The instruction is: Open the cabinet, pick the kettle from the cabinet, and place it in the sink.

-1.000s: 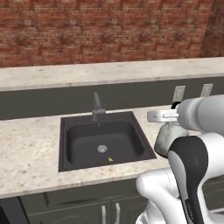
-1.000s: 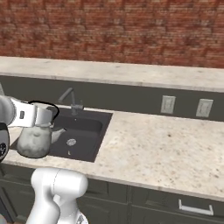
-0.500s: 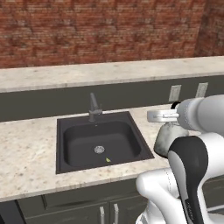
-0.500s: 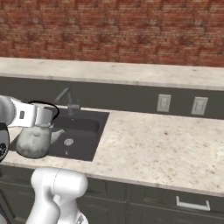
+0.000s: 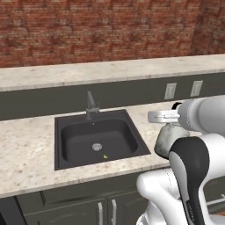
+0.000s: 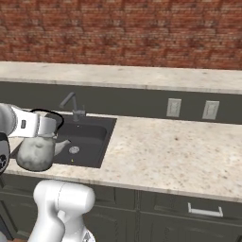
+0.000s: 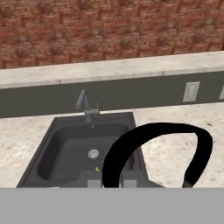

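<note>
Brick walling and a speckled stone counter form the backdrop; across the last second the whole scene has slid sideways in both base views, which indicates that the base is driving rather than that any object moves. Consequently the sink now lies nearer to the left edge in the left base view.

Held item: the kettle hangs from its black arched handle, suspended in front of the counter edge, beside the basin and not yet over it; its spout points toward the sink. The gripper has its fingers pressed almost together, pinching the handle's top, unchanged over the second.

Arm pose: the forearm lies roughly horizontal, hand extended toward the wall, elbow folded close above the base; the faucet stands at the basin's rear rim. Judgement: fetching appears complete; remaining work is carry-over and lowering into the basin.
</note>
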{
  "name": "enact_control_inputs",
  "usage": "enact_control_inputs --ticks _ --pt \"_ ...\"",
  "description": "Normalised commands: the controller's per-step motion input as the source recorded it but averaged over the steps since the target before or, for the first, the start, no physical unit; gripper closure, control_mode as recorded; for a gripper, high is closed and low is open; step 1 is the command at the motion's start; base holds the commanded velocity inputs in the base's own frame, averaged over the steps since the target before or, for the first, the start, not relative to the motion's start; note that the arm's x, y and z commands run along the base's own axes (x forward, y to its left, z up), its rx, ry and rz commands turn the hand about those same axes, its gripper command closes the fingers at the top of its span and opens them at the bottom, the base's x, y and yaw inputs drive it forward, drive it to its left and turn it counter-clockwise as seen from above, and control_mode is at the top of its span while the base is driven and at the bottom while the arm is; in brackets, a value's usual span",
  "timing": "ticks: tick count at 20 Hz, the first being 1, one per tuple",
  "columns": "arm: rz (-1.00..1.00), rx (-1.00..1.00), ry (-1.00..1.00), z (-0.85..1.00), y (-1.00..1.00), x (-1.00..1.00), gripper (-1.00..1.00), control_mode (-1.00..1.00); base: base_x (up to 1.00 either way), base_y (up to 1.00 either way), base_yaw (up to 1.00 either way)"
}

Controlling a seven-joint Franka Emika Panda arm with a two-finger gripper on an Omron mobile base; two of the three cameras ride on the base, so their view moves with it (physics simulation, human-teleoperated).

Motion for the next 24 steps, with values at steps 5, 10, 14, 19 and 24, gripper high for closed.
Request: enact_control_inputs --ticks 5,10,14,19,24 --pt "0.00 0.00 0.00 0.00 0.00 0.00 1.00 1.00 0.01 0.04 -0.01" --pt "0.00 0.00 0.00 0.00 0.00 0.00 1.00 1.00 0.00 0.00 0.00" --pt "0.00 0.00 0.00 0.00 0.00 0.00 1.00 1.00 0.00 0.00 0.00" --pt "0.00 0.00 0.00 0.00 0.00 0.00 1.00 1.00 0.00 0.00 0.00" --pt "0.00 0.00 0.00 0.00 0.00 0.00 1.00 1.00 0.00 0.00 0.00"
